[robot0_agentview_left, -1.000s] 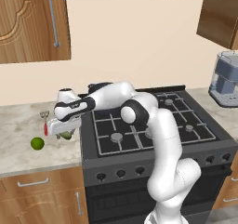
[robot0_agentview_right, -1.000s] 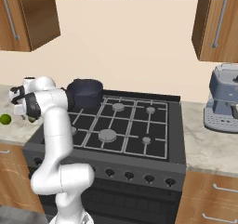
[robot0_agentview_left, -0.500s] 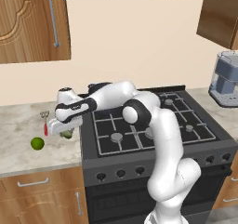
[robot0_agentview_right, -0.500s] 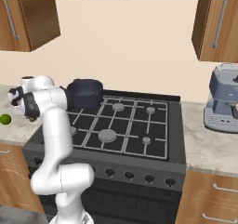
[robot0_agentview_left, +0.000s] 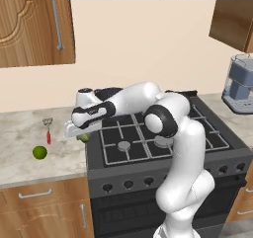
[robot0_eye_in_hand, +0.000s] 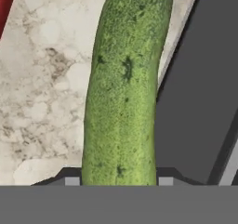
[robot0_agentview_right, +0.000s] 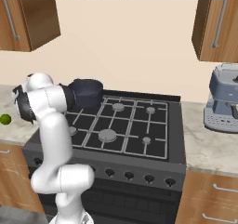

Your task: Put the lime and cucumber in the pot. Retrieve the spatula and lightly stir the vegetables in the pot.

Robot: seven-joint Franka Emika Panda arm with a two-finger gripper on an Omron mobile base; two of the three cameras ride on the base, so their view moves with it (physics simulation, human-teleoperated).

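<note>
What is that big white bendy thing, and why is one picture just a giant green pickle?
The white bendy thing is a robot arm in a pretend, computer-drawn kitchen. Two pictures come from cameras riding behind the arm, one on its left and one on its right. The third camera sits on the robot's hand, so everything there looks huge.

The "pickle" is a cucumber. The robot's gripper, its two-fingered hand, is closed on the cucumber, with a finger on each side of it. It is up above the stone counter, right beside the black stove.

Also on the counter are a round green lime and a little spatula with a red handle. At the back of the stove sits a dark pot.
</note>
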